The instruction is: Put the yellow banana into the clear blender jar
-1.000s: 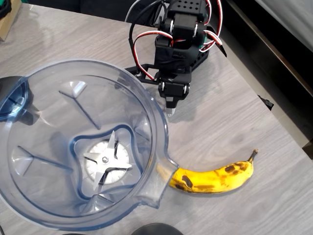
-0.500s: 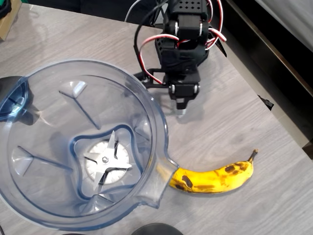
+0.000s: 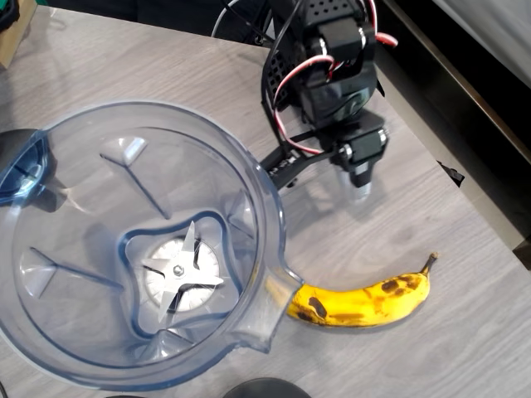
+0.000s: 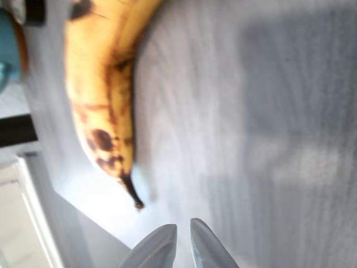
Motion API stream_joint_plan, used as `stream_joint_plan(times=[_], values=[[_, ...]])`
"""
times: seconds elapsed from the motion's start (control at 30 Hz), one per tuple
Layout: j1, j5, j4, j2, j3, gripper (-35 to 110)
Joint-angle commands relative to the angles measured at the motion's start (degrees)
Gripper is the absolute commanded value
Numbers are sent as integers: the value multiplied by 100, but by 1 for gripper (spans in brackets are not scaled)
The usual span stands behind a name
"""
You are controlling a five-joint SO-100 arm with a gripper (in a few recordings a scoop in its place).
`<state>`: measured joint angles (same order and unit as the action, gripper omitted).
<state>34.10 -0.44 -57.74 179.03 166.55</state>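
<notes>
The yellow banana (image 3: 362, 300) lies flat on the wood-grain table, its spotted end touching the spout of the clear blender jar (image 3: 66, 348) and its stem pointing right. The jar stands upright at left, its steel blade (image 3: 181, 274) visible at the bottom. My gripper (image 3: 361, 192) hangs above the table, well above the banana in the picture and apart from it. In the wrist view the fingertips (image 4: 165, 239) nearly meet at the bottom edge with nothing between them, and the banana (image 4: 99, 95) fills the upper left, stem towards the gripper.
The jar's dark blue-tinted handle sits at the left edge. The table's right edge (image 3: 465, 186) runs diagonally close to the gripper. A dark round object (image 3: 265, 388) peeks in at the bottom.
The arm has swung to the right, carrying the gripper from beside the jar's rim to a spot above the open table. Banana and jar have not moved.
</notes>
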Motion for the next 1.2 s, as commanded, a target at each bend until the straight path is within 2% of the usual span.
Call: stream_joint_plan(times=[0.0, 0.17, 0.27, 0.33, 0.47, 0.63, 0.97, 1.17], values=[[88, 325, 308, -2514, -1811, 0], [255, 791, -1151, -6601, -5563, 0], [272, 879, -1828, -7893, -6961, 0], [308, 967, -1758, -8033, -7137, 2], [352, 1169, -1556, -7937, -7137, 16], [431, 1134, -1204, -8376, -7137, 23], [457, 1107, -439, -9378, -7146, 26], [360, 1011, -396, -9879, -7462, 26]])
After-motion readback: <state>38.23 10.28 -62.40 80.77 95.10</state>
